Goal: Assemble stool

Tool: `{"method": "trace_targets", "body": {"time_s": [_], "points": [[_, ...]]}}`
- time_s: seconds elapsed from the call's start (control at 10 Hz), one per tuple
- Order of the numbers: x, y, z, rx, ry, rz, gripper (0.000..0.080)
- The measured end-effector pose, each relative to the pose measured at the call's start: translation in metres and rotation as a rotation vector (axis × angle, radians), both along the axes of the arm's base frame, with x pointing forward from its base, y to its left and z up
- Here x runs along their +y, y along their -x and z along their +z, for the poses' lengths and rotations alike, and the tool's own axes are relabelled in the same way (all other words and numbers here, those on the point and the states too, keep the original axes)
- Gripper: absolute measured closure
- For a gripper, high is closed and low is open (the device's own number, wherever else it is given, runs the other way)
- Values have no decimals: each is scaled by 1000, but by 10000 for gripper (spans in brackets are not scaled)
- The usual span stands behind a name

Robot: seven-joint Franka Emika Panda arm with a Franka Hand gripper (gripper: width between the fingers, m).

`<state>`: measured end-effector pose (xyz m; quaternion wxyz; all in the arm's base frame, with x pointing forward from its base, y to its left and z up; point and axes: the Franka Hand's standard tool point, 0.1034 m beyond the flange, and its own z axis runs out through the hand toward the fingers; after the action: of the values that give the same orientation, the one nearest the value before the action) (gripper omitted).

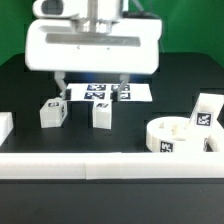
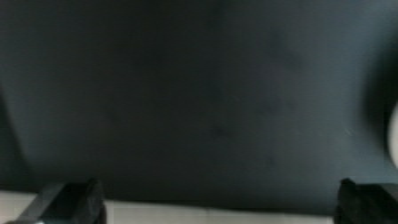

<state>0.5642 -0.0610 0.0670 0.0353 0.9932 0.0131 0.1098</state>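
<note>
The left leg [image 1: 52, 112] stands at seven o'clock from the gripper [image 1: 92, 88], the middle leg [image 1: 101, 115] at six, the seat [image 1: 180, 137] at four. The gripper's jaws hang wide apart and empty; dropping onto the middle leg, one finger may clip and topple the left leg.

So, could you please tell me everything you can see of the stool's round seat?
The seat is a thick, round white disc, plastic by its look, lying flat on the black table at the exterior view's right, just beyond the white border rail. Its top shows a round sunken recess, and a black-and-white square tag sits on its side wall. A tagged leg is set into its top, slanting up to the right. The open hand is well apart from it.
</note>
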Motion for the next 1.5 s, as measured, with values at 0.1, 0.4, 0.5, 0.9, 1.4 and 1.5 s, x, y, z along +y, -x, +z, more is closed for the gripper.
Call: {"method": "trace_targets", "body": {"time_s": [0.1, 0.4, 0.5, 0.9, 1.4, 1.5], "points": [[7, 0, 0, 35, -23, -13, 150], [16, 6, -3, 165, -78, -42, 150], [18, 7, -3, 239, -94, -53, 150], [2, 21, -12, 461, -87, -144, 150], [5, 33, -21, 789, -125, -159, 150], [5, 34, -25, 848, -113, -172, 150]]}}
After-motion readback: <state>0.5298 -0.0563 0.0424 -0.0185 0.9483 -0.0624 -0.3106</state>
